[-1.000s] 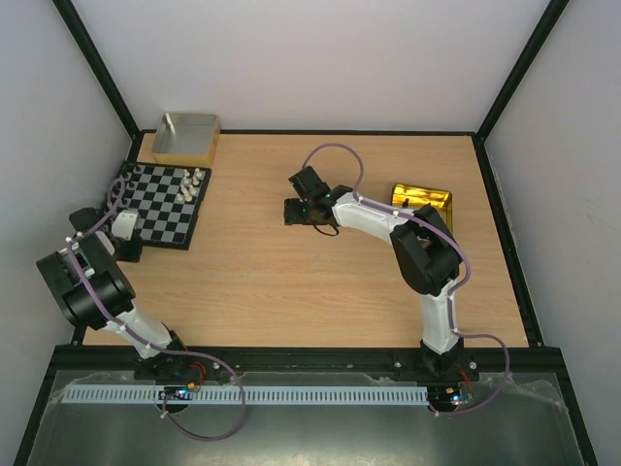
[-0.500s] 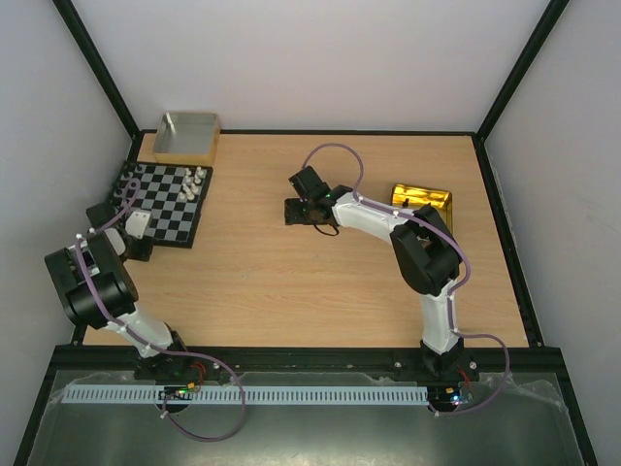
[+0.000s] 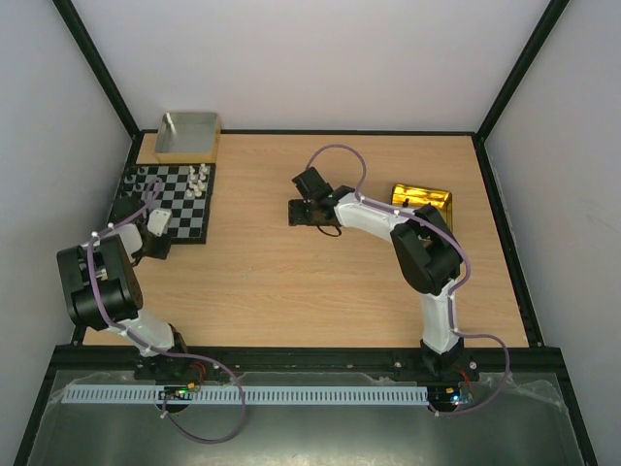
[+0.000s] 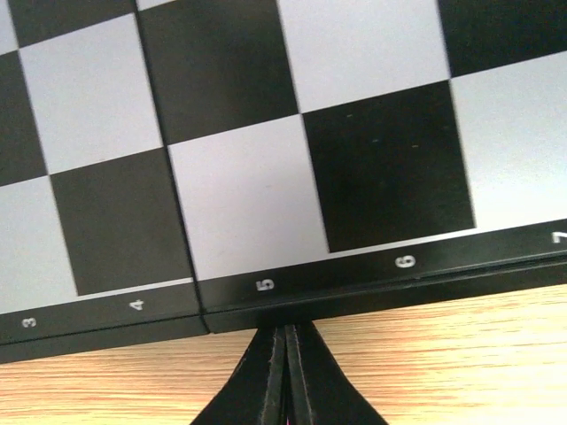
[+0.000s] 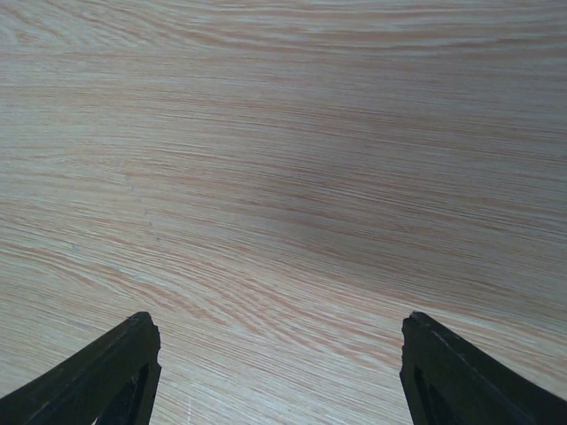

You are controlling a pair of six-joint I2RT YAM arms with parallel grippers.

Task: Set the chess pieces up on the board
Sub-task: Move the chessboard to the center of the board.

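board (image 3: 180, 210) lies flat near the far left corner of the desk (image 3: 291, 282), just in front of the grey box (image 3: 186, 137) with the tan rim that sits in that corner. board edges run square with the desk edge.

cream-white pieces (image 3: 199, 180): small cluster on the squares at the board's far right corner, upright. black pieces (image 3: 136, 181): a few along the board's far left side; exact count and squares too small to read from above. the rest of the board shows bare checks.

grey box: one small pale thing in its far left corner, possibly a chessman, not resolvable.

left pincer (image 4: 285, 359): closed, both fingers pressed flat together, nothing between them. tips sit low over the bare wood at the board's near edge, right against the black border by the printed 5. wrist view shows only empty squares beyond the border, no piece in frame.

right pincer (image 5: 283, 372): jaws spread wide, holding nothing. it hangs over plain wood near the middle of the desk, well apart from the board. its wrist view shows wood grain only.

gold tin (image 3: 423, 202): right half of the desk, partly behind the right arm.
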